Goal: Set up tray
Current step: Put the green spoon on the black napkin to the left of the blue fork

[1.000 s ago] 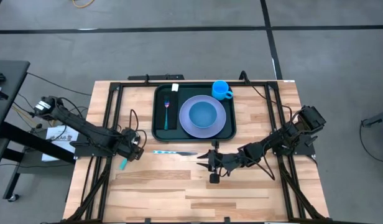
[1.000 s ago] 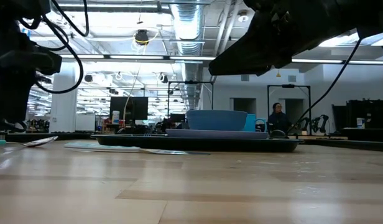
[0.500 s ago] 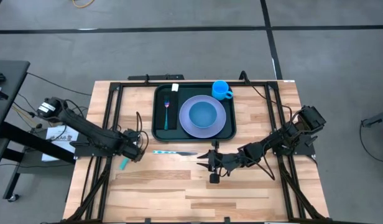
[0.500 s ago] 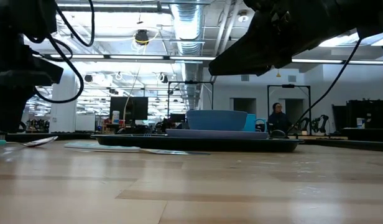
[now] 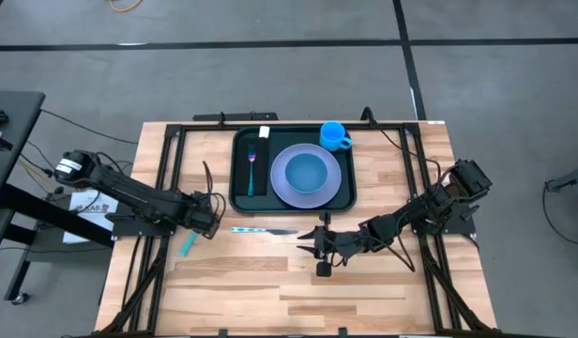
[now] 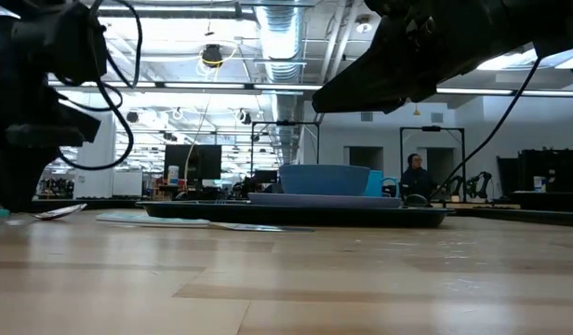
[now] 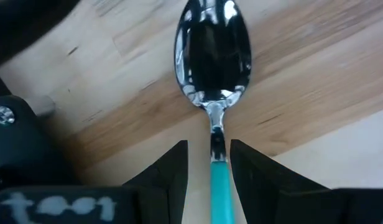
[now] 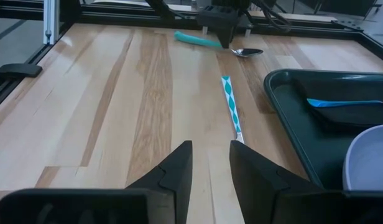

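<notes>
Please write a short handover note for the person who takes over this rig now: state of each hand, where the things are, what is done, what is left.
Left hand: open, fingers on both sides of the spoon handle, not closed on it; spoon lies on the table, left of the tray.
Right hand: open, empty, waiting above bare table in front of the tray.
Done: plate with bowl and fork on the tray; cup in its far right corner.
Left: the spoon, and the knife lying in front of the tray.

Some lettering can be read; the white paper (image 5: 90, 204) beside the table carries the letters LAB.
</notes>
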Robot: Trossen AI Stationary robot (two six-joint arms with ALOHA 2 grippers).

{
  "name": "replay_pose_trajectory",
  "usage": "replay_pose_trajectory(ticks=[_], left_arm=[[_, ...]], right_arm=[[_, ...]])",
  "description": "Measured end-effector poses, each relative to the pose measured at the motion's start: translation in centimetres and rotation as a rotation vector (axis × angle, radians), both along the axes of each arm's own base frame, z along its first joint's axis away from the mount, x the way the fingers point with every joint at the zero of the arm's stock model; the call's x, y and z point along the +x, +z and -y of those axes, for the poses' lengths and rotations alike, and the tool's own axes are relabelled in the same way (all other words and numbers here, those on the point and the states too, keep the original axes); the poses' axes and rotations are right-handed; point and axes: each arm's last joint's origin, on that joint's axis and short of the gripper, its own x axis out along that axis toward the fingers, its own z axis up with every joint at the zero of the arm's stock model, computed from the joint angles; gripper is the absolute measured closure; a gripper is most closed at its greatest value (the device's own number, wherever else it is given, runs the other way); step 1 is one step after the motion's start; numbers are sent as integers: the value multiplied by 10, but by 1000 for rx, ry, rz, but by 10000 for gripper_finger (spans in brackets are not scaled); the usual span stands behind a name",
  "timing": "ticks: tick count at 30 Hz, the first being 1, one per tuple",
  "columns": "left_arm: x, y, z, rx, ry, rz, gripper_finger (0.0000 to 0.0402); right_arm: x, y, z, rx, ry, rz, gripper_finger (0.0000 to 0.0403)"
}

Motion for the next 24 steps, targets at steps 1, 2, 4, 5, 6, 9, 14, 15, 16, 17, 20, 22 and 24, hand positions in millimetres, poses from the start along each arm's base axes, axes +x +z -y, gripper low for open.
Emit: replay_pose_trajectory(ticks=[1,2,4,5,6,9,14,15,16,17,20,22,24], left_arm=[[0,-1,0,-1,2,2,292],[0,-2,-1,-2,2,7,292],[0,-3,-1,-6,-2,10,292],[0,-3,-1,-7,-5,13,292],[1,-3,-1,-8,-8,17,292],[2,-3,-1,-10,-15,25,292],[-1,-12,-1,-33,-13,46,292],[-2,-14,-1,-35,-7,46,292],[-3,-15,-1,-36,-2,49,292],[-3,-16,-1,-35,1,51,292],[-3,-17,-1,-27,7,57,292],[-2,-17,-1,-27,7,59,292],[-2,-17,-1,-31,8,58,294]], right_arm=[[0,0,0,0,0,0,303],[0,0,0,0,0,0,303],[0,0,0,0,0,0,303],[0,0,0,0,0,0,303],[0,0,0,0,0,0,303],[0,0,0,0,0,0,303],[0,0,0,-1,1,0,303],[0,0,0,-1,0,0,303],[0,0,0,-1,1,0,303],[0,0,0,-1,1,0,303],[0,0,0,-1,0,0,303],[0,0,0,-1,0,-1,303],[0,0,0,-1,0,0,303]])
